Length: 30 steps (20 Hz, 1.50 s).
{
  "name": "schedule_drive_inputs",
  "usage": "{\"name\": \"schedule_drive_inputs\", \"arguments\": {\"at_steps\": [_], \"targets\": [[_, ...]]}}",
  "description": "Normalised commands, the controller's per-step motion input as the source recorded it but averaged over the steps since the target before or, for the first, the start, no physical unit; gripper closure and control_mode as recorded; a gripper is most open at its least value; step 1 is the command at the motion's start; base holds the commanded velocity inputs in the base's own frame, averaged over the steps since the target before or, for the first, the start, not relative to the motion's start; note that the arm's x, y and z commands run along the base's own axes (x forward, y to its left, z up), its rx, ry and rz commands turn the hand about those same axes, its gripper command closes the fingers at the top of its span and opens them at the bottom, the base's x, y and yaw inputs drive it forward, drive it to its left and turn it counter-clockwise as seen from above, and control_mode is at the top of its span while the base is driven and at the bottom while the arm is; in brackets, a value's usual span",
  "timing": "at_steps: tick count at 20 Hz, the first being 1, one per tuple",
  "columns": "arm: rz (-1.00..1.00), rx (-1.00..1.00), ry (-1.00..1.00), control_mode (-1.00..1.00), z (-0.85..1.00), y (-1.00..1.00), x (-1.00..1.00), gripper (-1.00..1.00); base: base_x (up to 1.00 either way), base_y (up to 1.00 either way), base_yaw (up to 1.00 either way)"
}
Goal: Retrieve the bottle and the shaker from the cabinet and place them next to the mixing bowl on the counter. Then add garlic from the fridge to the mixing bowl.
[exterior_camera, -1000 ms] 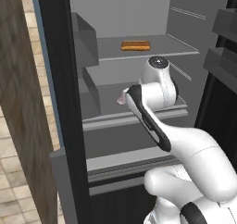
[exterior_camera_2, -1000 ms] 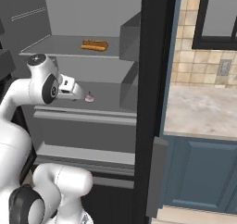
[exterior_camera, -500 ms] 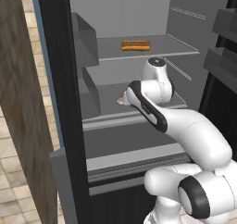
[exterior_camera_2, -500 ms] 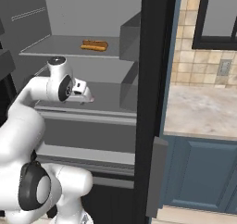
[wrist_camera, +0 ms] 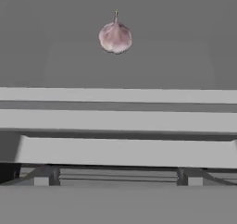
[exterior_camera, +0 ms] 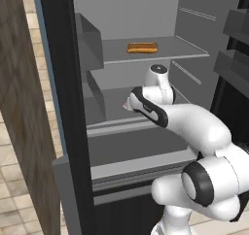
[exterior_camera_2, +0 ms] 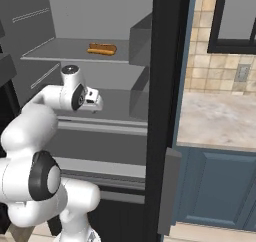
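The fridge stands open and my arm reaches in over its middle shelf. On that shelf lies the garlic, a small whitish-pink bulb, some way beyond my gripper. The gripper is open, its dark fingertips spread wide with nothing between them. From the left base the garlic peeks out just left of my hand. From the right base my hand covers it. The beige counter lies right of the fridge. Bottle, shaker and mixing bowl are out of view.
A brown bread roll lies on the upper shelf. Grey shelf edges run across just below the garlic. The fridge's dark side wall stands between the shelves and the counter. Door bins hang at the right.
My arm has pushed further into the fridge and the hand has come down toward the middle shelf. The garlic has stayed where it was.
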Motion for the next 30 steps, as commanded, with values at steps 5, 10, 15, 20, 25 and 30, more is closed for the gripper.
{"name": "schedule_drive_inputs", "arguments": {"at_steps": [5, 10, 15, 20, 25, 30], "targets": [[0.00, 0.00, 0.00, -1.00, 0.00, 0.00, 0.51, -1.00, 0.00, 0.00, 0.00], [0.00, 0.00, -0.01, -1.00, 0.00, 0.09, 0.25, -1.00, 0.00, 0.00, 0.00], [0.00, 0.00, -0.05, -1.00, 0.00, 0.09, 0.41, -1.00, 0.00, 0.00, 0.00], [0.00, 0.00, -0.01, -1.00, -0.01, 0.03, 0.43, -1.00, 0.00, 0.00, 0.00], [0.00, 0.00, 0.00, -1.00, 0.00, 0.00, 0.28, -1.00, 0.00, 0.00, 0.00], [0.00, 0.00, 0.00, -1.00, 0.00, 0.00, 0.33, -1.00, 0.00, 0.00, 0.00]]}}
